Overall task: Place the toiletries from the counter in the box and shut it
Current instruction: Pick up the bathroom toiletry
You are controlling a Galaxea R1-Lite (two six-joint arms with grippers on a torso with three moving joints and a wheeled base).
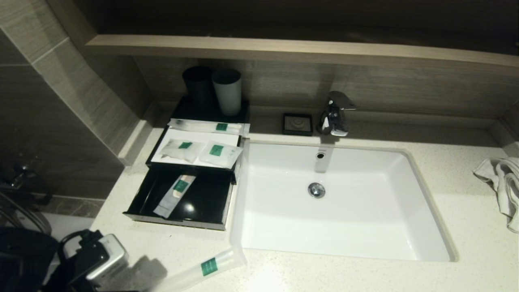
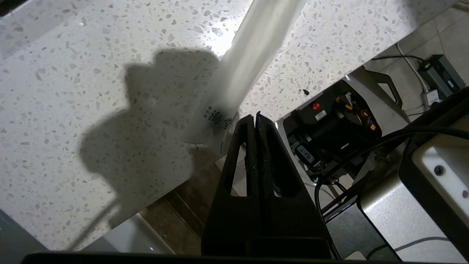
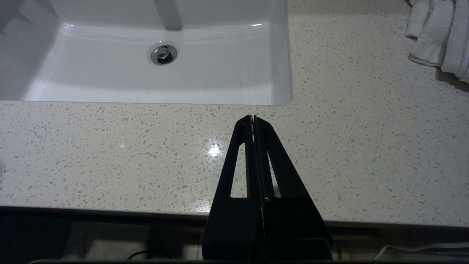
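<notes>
One long slim toiletries packet (image 1: 209, 266) lies on the counter (image 1: 466, 251) in front of the sink's left corner. My left gripper (image 2: 255, 116) is shut and empty, just off the counter's front edge, its tips beside the packet (image 2: 253, 55) end. The box (image 1: 190, 167) stands left of the sink with its drawer (image 1: 202, 202) pulled open; another long packet (image 1: 175, 194) lies in the drawer. Two pouches (image 1: 181, 148) (image 1: 221, 153) and a long packet (image 1: 209, 127) rest on the box's white top. My right gripper (image 3: 253, 117) is shut over the counter's front edge, before the sink.
The white sink basin (image 1: 344, 202) fills the middle of the counter, with a chrome faucet (image 1: 334, 113) behind it. Black and grey tumblers (image 1: 198, 87) (image 1: 228, 91) stand behind the box. A small black dish (image 1: 297, 123) sits by the faucet. A towel (image 1: 502, 182) lies far right.
</notes>
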